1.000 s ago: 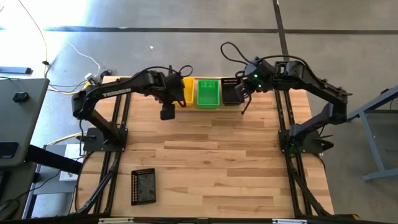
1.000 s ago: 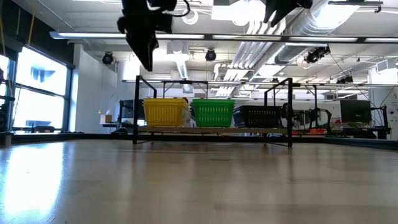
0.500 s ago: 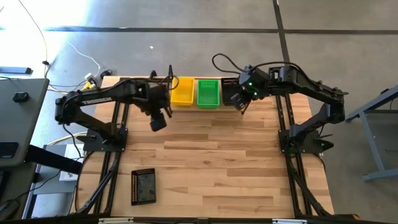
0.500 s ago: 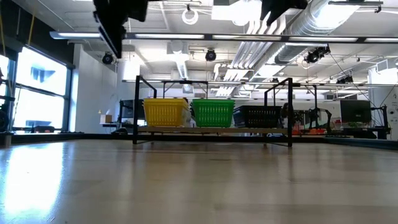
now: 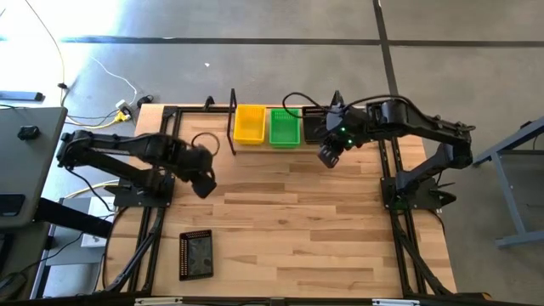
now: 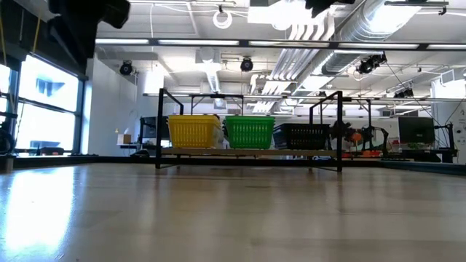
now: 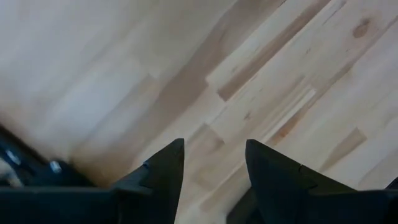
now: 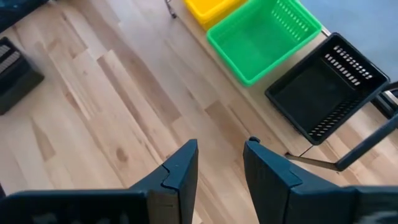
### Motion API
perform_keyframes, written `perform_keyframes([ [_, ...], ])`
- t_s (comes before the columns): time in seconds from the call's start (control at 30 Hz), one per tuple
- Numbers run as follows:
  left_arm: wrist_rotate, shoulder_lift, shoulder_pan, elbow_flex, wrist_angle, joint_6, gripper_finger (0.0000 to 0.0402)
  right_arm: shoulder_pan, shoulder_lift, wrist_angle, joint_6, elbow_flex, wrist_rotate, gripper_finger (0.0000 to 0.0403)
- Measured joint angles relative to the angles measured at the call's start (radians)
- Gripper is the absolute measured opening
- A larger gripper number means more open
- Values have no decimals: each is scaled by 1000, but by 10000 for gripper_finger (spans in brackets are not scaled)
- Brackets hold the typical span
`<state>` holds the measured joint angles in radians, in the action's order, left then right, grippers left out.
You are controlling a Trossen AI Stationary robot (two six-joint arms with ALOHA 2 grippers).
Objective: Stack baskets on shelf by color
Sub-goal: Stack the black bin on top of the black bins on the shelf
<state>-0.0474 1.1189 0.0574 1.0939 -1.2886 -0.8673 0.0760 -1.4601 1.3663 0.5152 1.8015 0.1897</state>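
A: Shelf (image 5: 280, 144) at far edge of table (image 5: 289, 221), w/ yellow basket (image 5: 249, 124) left, green basket (image 5: 285, 126) mid, black basket (image 5: 316, 127) right, side by side.

B: Grippers?

A: Left gripper (image 5: 204, 185) over bare wood, left side, fingers (image 7: 163, 169) apart, empty. Right gripper (image 5: 328, 156) just near of black basket, fingers (image 8: 180, 168) apart, empty.

B: Else?

A: Dark tray (image 5: 195, 254) near-left.

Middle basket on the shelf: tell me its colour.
Bright green; the middle basket shows best in the right wrist view, between yellow and black ones.
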Motion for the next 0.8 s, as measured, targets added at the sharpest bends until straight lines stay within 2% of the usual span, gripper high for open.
perform_keyframes([
  [0.2, -24, -12, -148, -48, 2, -272, 161, -34, 0, 0, -2, 0, 0, 115],
  [0.57, -150, -5, -421, -53, 2, -660, 161, -81, 0, 0, -21, 0, 1, 114],
  [0.8, -173, 40, -576, -53, -21, -887, 161, -93, 0, -2, -26, 0, 20, 114],
])
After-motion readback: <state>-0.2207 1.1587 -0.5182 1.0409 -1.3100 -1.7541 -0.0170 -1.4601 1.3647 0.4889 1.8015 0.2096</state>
